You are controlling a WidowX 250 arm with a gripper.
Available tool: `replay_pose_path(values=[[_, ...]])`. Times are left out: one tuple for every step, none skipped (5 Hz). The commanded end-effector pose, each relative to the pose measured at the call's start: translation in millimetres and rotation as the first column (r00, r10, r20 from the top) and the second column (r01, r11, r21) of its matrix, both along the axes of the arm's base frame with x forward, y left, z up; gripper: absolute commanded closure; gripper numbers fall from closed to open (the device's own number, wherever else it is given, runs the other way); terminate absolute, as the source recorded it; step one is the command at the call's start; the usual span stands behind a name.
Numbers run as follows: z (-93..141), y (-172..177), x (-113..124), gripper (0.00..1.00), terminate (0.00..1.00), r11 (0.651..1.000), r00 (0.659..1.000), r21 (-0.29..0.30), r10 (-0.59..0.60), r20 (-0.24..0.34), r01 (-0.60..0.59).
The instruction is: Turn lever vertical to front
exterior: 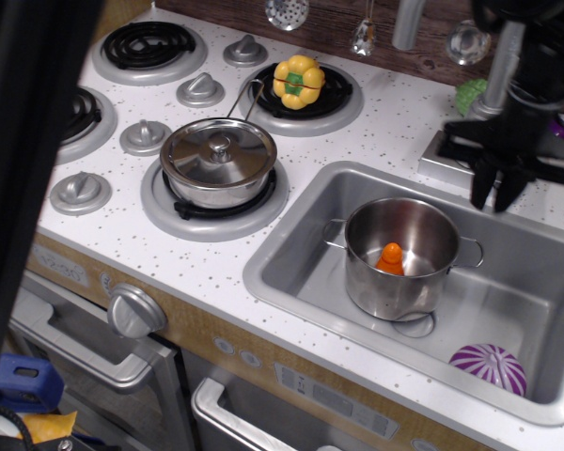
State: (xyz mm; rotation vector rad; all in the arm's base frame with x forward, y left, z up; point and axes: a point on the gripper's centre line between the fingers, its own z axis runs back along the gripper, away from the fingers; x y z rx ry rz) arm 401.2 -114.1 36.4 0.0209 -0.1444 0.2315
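Note:
The silver faucet's thin spout [501, 66] rises at the back right behind the sink [291, 254]. My black gripper [493, 195] hangs in front of the faucet's body and covers it. The lever is hidden behind the gripper. The two fingertips [478, 194] point down over the sink's back rim. They stand a little apart, and nothing shows between them. A corner of the faucet's base plate [436, 155] shows to the left of the gripper.
A steel pot [400, 256] with an orange piece [391, 257] stands in the sink, with a purple ball [490, 366] at the front right. A lidded pan [218, 160] and a yellow pepper [299, 80] sit on burners. My arm's dark bulk fills the left edge.

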Motion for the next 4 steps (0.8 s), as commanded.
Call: replay_pose_path(values=[[28,2,18,1.00,0.00,1.000,0.998,0.007,-0.017,0.063,0.016],[41,2,22,1.00,0.00,0.997,0.998,0.062,-0.039,0.055,0.036],[45,-3,27,1.00,0.00,0.994,0.997,0.104,-0.051,0.063,0.044],[30,0,29,1.00,1.00,0.991,0.995,0.120,-0.064,0.079,0.054]])
